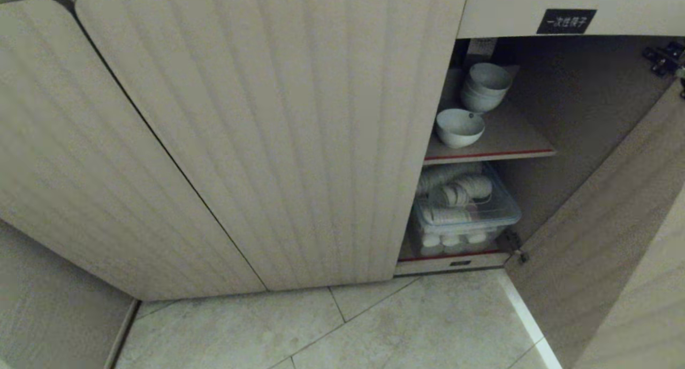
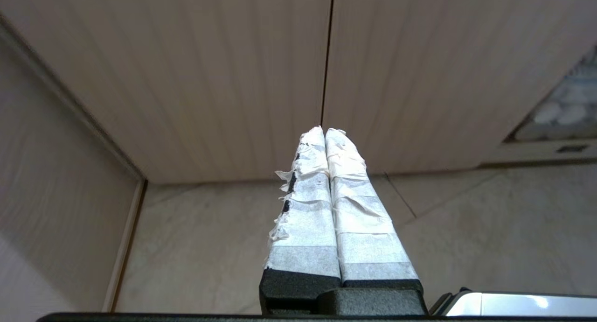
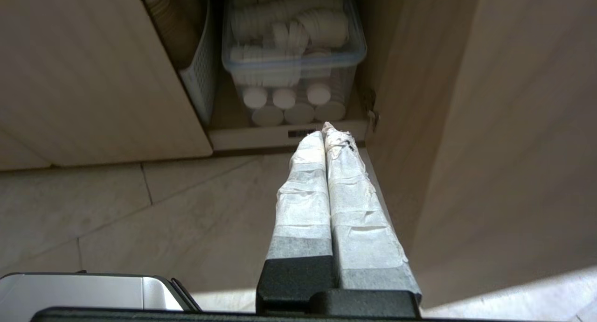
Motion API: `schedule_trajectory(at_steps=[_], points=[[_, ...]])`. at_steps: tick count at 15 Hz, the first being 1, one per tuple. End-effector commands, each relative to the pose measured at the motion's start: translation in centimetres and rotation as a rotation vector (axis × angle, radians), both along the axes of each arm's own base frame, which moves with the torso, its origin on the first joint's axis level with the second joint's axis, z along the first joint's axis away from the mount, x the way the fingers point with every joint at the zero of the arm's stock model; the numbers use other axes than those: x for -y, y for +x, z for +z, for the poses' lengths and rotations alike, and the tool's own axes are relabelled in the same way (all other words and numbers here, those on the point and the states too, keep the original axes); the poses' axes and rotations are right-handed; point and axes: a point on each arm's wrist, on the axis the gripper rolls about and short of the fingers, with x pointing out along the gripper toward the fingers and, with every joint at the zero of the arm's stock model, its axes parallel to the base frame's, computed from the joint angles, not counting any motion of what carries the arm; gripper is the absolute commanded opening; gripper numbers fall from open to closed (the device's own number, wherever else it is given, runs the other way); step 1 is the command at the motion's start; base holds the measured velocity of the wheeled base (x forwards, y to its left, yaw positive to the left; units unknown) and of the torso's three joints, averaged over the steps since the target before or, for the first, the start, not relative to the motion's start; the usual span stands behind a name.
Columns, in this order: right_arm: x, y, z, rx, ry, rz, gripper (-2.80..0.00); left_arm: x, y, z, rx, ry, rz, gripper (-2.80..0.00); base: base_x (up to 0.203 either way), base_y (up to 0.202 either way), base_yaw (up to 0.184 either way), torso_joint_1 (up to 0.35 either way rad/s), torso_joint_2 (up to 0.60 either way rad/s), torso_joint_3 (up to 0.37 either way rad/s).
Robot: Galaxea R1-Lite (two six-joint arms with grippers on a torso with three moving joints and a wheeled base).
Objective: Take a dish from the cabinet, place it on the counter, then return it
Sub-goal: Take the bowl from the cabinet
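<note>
Head view: one bowl sits alone on the cabinet shelf, just in front of a stack of bowls whose number is hard to tell; one clear bin of white cups sits below. The glazed ceramic looks rigid, light, slippery and breakable, so the rim seems the best hold.

Left wrist view: the left gripper is closed on nothing, facing two shut doors.

Right wrist view: the right gripper is also closed and empty, low by the open compartment.
</note>
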Motion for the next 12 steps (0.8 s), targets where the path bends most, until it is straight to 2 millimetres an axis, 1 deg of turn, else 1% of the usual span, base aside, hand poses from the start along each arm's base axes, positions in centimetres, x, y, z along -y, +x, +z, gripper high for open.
schedule_trajectory(at_steps=[1,12], points=[[0.00,0.01,-0.01,-0.001,0.000,0.000,-2.80,0.00,0.00,0.00,0.001,0.000,0.001,-2.80,0.200,0.000,0.000,0.002,0.00,0.002],[0.00,0.00,0.05,0.001,0.000,0.000,-2.80,0.00,0.00,-0.01,-0.001,0.001,0.003,-2.80,0.196,0.000,0.001,0.001,0.00,0.002]])
